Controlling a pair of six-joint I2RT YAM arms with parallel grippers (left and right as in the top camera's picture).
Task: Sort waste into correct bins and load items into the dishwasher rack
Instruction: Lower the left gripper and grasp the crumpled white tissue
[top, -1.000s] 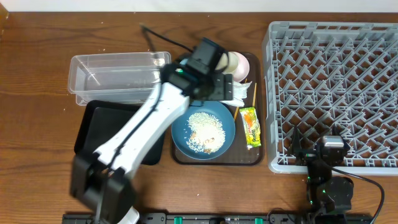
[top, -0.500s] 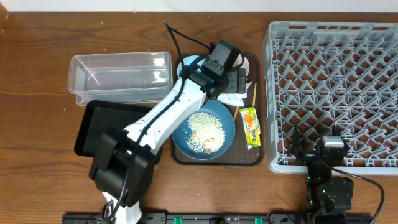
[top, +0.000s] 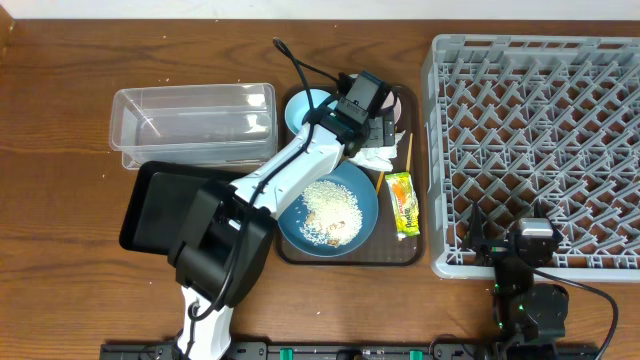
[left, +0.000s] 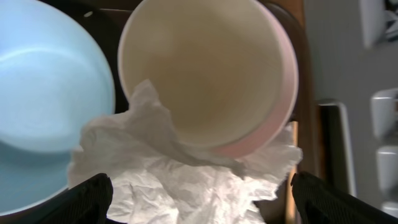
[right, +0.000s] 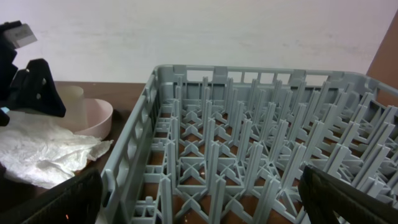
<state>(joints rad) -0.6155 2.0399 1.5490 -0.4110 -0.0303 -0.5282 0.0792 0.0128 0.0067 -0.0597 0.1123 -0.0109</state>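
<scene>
Napkin (left: 143, 162) pick is my step, I judge. My left end effector (left: 202, 202) hangs over it with fingers wide apart and nothing held. The napkin lies on the brown tray (top: 350, 258), at 1 o'clock of the plate (top: 367, 205), and touches the pink bowl (left: 205, 68).

To do it well:
- drop straight down so both fingers straddle the thick crumple at 6 o'clock of the pink bowl
- stay off that bowl's rim, since one napkin flap runs up against it
- stay off the blue bowl (left: 43, 81) at 9 o'clock
- pinch deep, since thin paper slips
- lift clear before swinging to 9 o'clock toward the bins

My right end effector (right: 202, 199) is spread apart, empty, and parked at the rack's (top: 430, 150) 6 o'clock edge.

Counts:
- napkin: one
- wrapper (top: 403, 203): one, at 3 o'clock of the plate
- rice (top: 328, 210): one heap, on the plate
- plate: one
- bowls: two
- chopsticks (top: 407, 150): two
- cup: one, by the pink bowl
- bins: two, the tub (top: 190, 90) and the black tray (top: 150, 205)
- rack: one
</scene>
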